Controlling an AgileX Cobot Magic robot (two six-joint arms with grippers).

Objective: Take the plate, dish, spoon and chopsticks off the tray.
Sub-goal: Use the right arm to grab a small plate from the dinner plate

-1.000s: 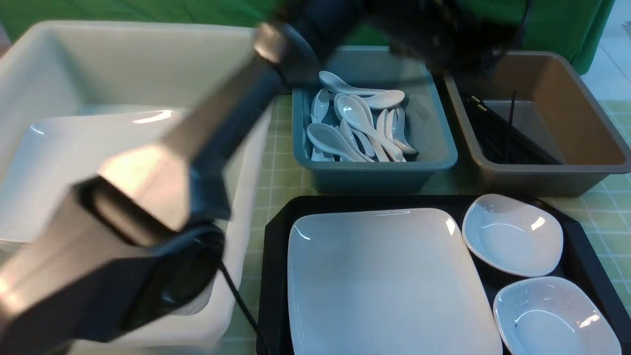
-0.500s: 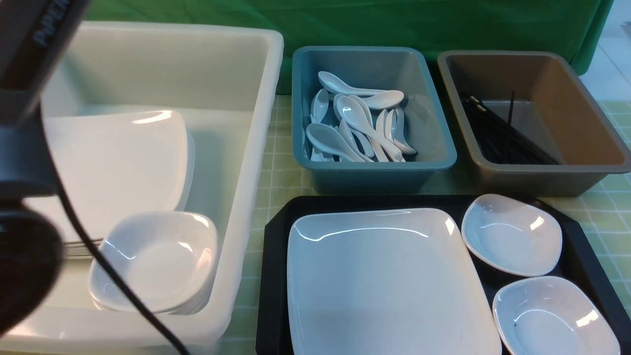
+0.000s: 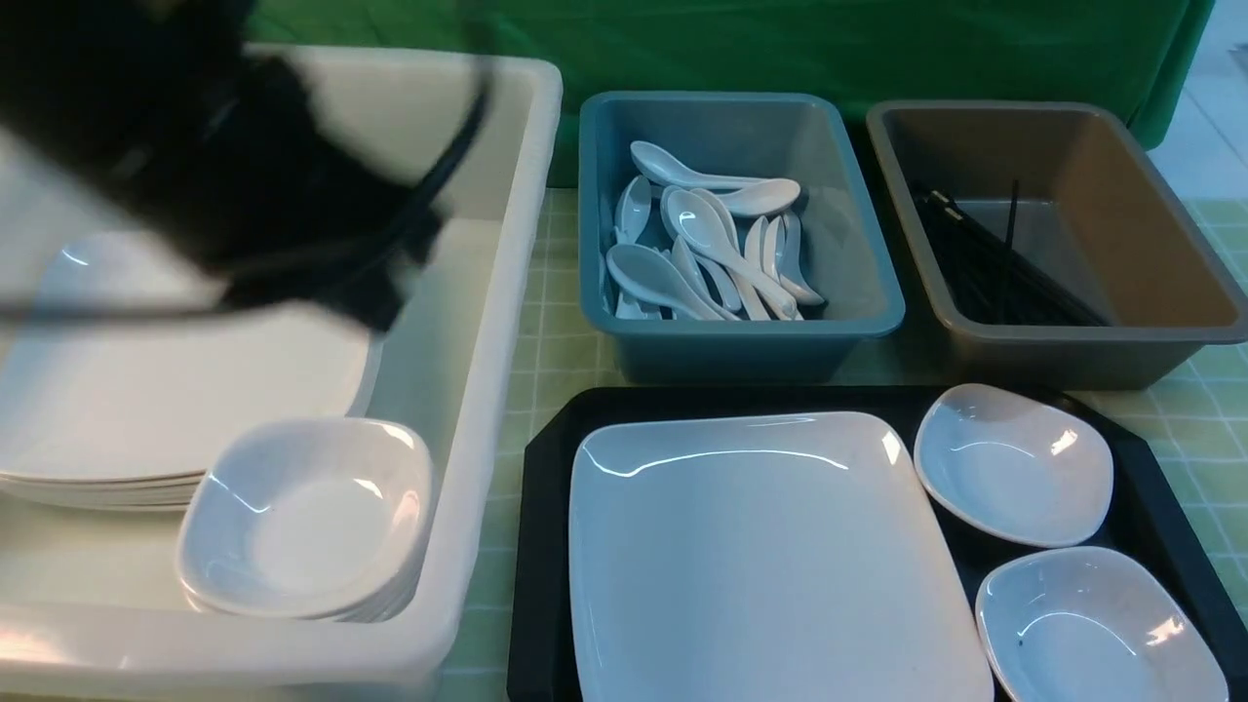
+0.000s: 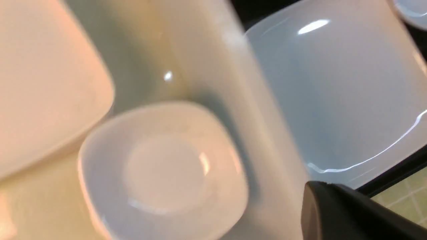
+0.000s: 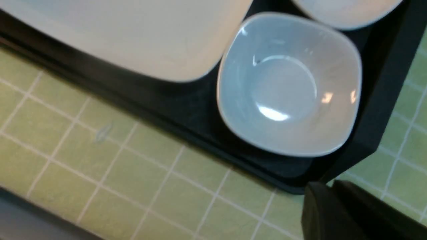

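Plate (image 3: 770,556) on tray (image 3: 541,546), near our left gripper (image 4: 347,216), jaws pressed together, empty; next, we judge: right gripper spreads, grips the small dish near it.

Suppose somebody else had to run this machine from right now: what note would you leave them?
Left gripper: shut, nothing seen in it, over the white bin.
Right gripper: shut, nothing seen in it, by a corner of the tray.
On the tray: the plate and two small dishes.
Done: spoons lie in the blue bin, chopsticks in the grey bin; none on the tray.
Left: plate, both dishes.
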